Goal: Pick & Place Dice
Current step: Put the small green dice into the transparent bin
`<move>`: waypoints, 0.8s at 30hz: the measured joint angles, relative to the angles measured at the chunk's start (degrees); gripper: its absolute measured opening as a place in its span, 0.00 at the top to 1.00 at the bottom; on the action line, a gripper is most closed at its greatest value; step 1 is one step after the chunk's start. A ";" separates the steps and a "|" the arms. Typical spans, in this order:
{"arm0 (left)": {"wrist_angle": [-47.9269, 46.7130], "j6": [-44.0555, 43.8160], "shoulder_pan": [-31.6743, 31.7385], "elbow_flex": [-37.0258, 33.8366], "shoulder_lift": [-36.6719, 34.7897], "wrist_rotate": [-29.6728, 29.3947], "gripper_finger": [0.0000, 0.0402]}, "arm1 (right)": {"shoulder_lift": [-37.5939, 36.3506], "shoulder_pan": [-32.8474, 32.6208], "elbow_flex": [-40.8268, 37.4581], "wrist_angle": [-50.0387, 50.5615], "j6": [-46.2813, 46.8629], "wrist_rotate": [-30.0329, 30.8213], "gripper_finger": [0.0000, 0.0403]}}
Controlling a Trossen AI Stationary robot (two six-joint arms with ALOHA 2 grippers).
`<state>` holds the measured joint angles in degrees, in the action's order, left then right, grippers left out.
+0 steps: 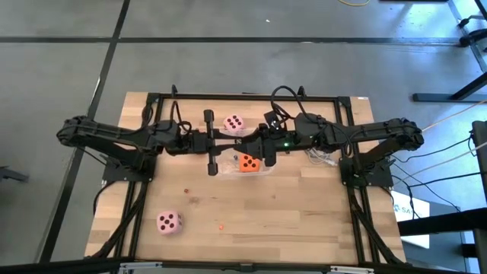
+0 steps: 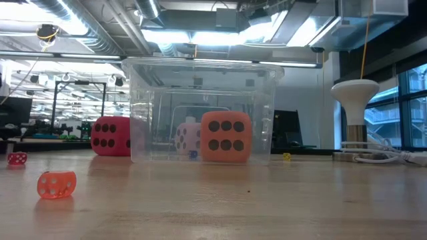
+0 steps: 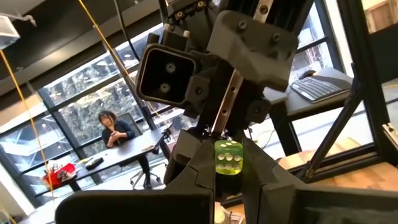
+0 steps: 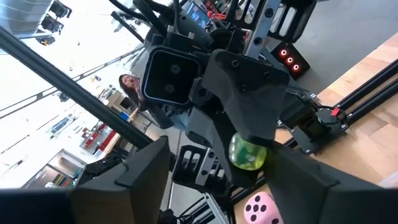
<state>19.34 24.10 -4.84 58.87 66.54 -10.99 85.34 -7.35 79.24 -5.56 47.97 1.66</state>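
The two arms meet nose to nose above the middle of the table point(image 1: 304, 221). The left claw point(image 3: 229, 179) is clenched on a small green die point(image 3: 228, 155), held up in the air between the arms. The right claw point(image 4: 225, 182) faces it with its fingers spread wide, released and holding nothing (the green die sits between the left claw's fingers only).

Below them stands a clear tub point(image 1: 221, 169) with the orange die point(image 1: 248, 162) inside it. One pink die point(image 1: 233, 123) lies on the table just beyond the tub's far side, and the other pink die point(image 1: 169, 222) lies well apart at the near left. From table height, the red die point(image 2: 110, 136) shows just beside the tub, outside it. A small translucent orange die point(image 2: 57, 185) lies apart on the bare wood.
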 joint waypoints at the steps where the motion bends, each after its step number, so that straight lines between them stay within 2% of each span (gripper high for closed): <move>1: 0.02 -0.42 0.00 0.00 0.00 -0.04 0.97 | 0.00 0.00 0.00 0.03 0.02 0.68 0.36; 5: 0.04 -0.97 0.01 0.00 0.07 -0.09 0.97 | 0.02 -0.02 0.00 0.44 0.22 2.53 0.33; 16: 1.00 -3.39 -0.07 -0.10 -1.04 0.82 0.97 | -0.01 0.07 0.07 3.36 0.43 8.68 0.36; 24: -1.01 -4.91 -0.07 -0.15 -2.81 -3.05 0.97 | -0.02 0.07 0.11 3.59 -0.04 11.68 0.36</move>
<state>18.33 19.18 -4.91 58.72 63.73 -14.04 85.32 -7.29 79.35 -1.97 47.93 13.34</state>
